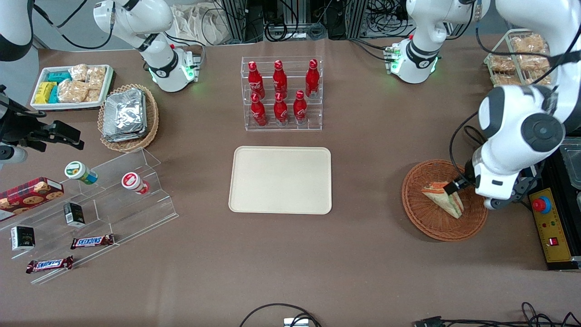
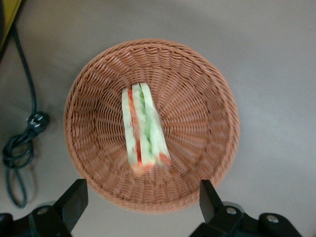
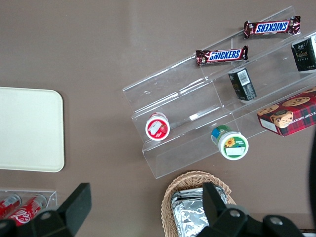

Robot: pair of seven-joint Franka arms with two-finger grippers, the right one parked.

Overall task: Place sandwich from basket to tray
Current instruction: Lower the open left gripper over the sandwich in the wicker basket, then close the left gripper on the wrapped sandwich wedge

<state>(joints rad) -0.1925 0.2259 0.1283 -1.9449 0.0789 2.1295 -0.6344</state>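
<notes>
Wrapped sandwich (image 2: 144, 129) lies in basket (image 2: 207, 89); tray (image 1: 280, 179) bare, gripper (image 2: 143, 200) above basket.

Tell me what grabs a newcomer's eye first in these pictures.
The red bottles in their clear rack stand out most, farther from the front camera than the bare cream tray. Toward the working arm's end of the table, the gripper hangs open above the reddish-brown basket, its fingers wide apart. The sandwich lies in that basket, bright with green and orange-red layers.
</notes>
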